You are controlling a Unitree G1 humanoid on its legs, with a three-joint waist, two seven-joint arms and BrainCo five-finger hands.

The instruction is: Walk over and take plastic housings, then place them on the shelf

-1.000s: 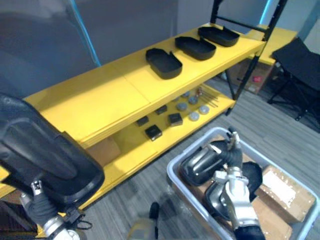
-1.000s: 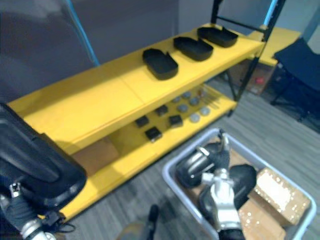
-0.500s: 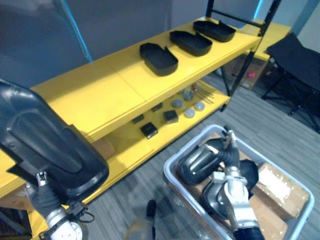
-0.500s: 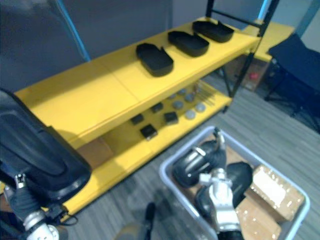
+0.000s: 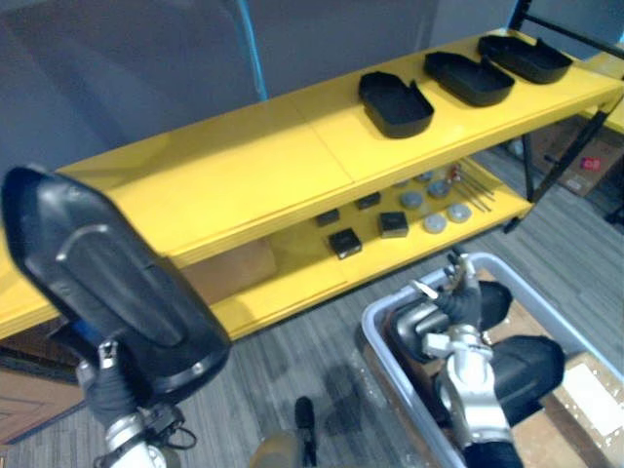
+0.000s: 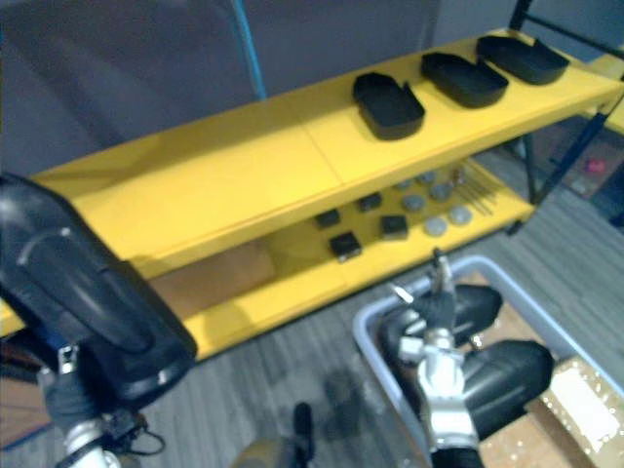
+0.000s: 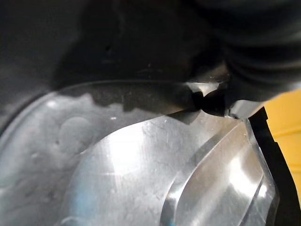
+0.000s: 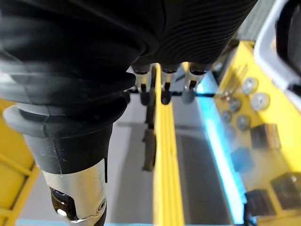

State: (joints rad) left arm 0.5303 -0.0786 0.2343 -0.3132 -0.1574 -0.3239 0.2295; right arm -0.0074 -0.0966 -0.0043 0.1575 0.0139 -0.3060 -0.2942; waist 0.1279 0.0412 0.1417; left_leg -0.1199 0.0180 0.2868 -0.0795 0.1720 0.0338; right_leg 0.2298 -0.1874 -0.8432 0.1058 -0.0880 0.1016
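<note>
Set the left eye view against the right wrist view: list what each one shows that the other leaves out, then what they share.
Left eye view: three housings on top of the yellow shelf, and a large housing up at the left robot hand.
Right wrist view: the fingers of the right robot hand up close, in a straight row, holding nothing.
Shared: that right hand, the shelf, the grey discs and black blocks on its lower board, and the rim of the bin.
</note>
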